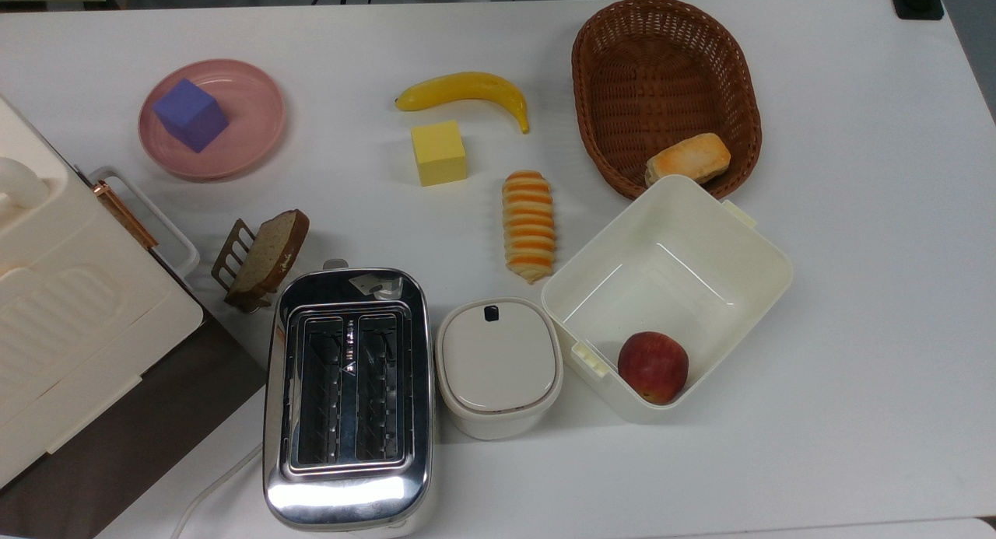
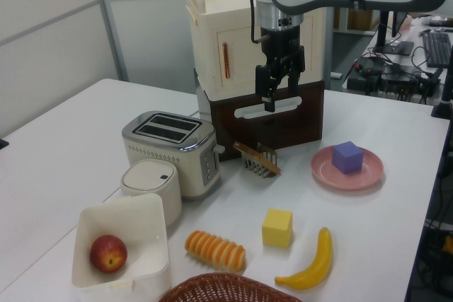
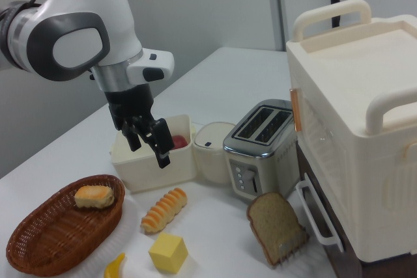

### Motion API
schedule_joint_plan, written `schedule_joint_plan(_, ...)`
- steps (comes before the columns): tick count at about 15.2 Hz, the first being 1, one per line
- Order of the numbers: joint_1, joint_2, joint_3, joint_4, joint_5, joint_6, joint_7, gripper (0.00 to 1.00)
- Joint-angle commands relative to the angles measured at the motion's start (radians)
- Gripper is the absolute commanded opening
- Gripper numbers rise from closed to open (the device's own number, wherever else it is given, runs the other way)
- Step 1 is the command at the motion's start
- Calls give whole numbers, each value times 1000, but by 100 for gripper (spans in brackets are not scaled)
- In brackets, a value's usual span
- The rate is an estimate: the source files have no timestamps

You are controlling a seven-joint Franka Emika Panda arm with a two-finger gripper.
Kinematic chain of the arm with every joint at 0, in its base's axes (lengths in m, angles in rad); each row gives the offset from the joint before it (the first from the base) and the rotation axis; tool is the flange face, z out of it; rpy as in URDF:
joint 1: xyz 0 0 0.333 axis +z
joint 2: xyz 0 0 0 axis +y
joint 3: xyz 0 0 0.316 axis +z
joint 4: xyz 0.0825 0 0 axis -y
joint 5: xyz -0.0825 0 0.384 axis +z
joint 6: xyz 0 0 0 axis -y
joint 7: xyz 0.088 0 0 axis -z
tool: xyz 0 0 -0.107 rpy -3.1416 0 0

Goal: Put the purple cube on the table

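A wide white desk (image 1: 856,290) fills the scene, with office partitions and computer gear behind it. The purple cube (image 1: 191,114) sits on a round pink plate (image 1: 249,127) near the top view's upper left corner — it rests on the plate, not on the desk. My end effector (image 2: 279,88) hangs in the air above the desk, pointing down in front of a cream and brown cabinet (image 2: 233,40), its two fingers wide apart and holding nothing. In the left view it hovers well apart from the cube, which lies to the left view's right.

Near the middle of the desk a yellow cube (image 1: 439,152) lies just below a banana (image 1: 465,90) in the top view, with a striped orange bread roll (image 1: 529,225) beside it. A brown wicker basket (image 1: 622,72) holds a bun (image 1: 689,159). A white open box (image 1: 700,236) holds a red apple (image 1: 653,366). A chrome toaster (image 1: 348,399) stands beside a small lidded white container (image 1: 499,365), and a slice of brown bread (image 1: 268,251) leans in a small rack.
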Motion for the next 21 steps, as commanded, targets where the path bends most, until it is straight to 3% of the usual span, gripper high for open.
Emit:
schedule_joint_plan(1, 21, -28, 16, -19, -78, 11, -126, 100)
schedule_joint_plan(14, 16, -32, 14, -21, -69, 19, -70, 100)
schedule_joint_plan(21, -148, -90, 44, -79, 26, 24, -69, 100)
